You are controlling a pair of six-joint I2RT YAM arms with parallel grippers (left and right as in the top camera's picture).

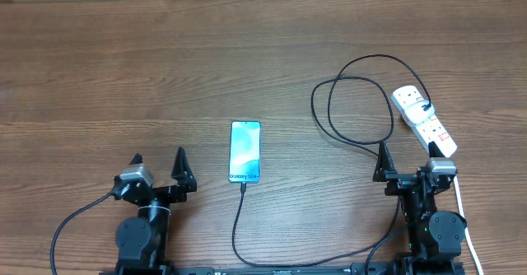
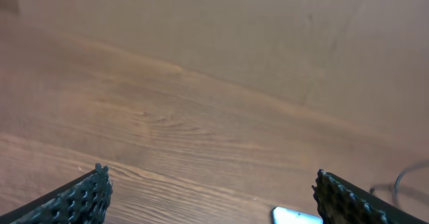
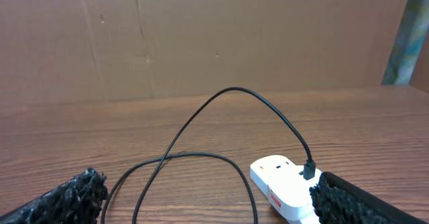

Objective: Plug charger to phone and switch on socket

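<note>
We see phone [image 1: 245, 151] mid-worktop [image 1: 123, 77], charger [image 1: 237, 226] tip touching its near end; socket [image 1: 424, 120] far right. Left pincer [image 1: 158, 166], right pincer [image 1: 409, 168]: both apart, empty.

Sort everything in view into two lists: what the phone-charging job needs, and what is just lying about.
Needed for the job:
phone
black charger cable
power strip

Just there:
cardboard wall behind the table
wooden table

one phone [image 1: 245, 151], one charger [image 3: 234, 89], one socket [image 1: 423, 120], one left gripper [image 1: 158, 154], one right gripper [image 3: 206, 176], one table [image 1: 123, 61]
</note>
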